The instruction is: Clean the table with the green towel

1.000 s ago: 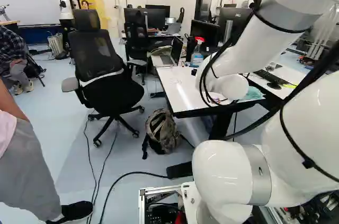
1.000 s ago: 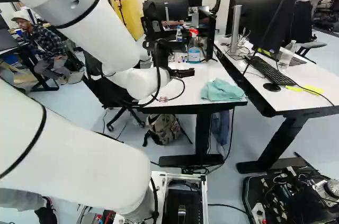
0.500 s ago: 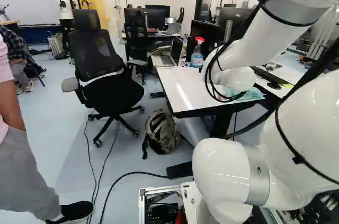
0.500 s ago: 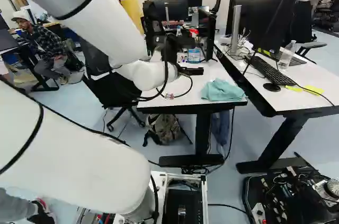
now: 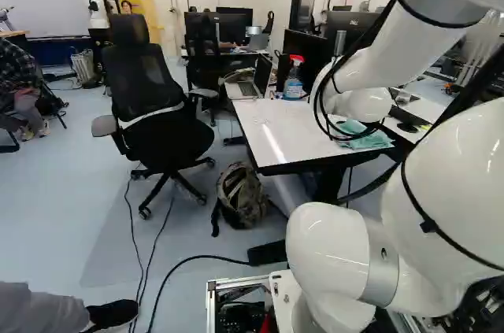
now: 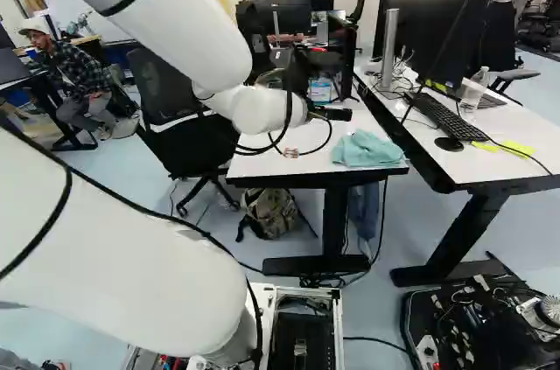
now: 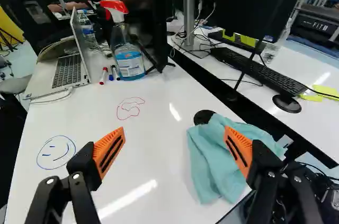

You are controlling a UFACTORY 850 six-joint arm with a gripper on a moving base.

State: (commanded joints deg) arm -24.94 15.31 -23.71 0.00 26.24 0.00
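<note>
In the left base view, the towel (image 5: 370, 140) lies bunched at the near right of the table (image 5: 276, 132), partly hidden by the arm (image 5: 370, 65).

In the right base view, the gripper (image 6: 332, 114) hangs over the table, up and left of the towel in that view and apart from it.

In the wrist view, the gripper (image 7: 175, 131) has its fingers (image 7: 108, 152) wide apart, gripping nothing. One overlaps the towel, which shows mostly in the gap, with a smaller part beyond that finger. Ahead, farther off, stand the bottle (image 7: 128, 60) and laptop (image 7: 69, 70)
</note>
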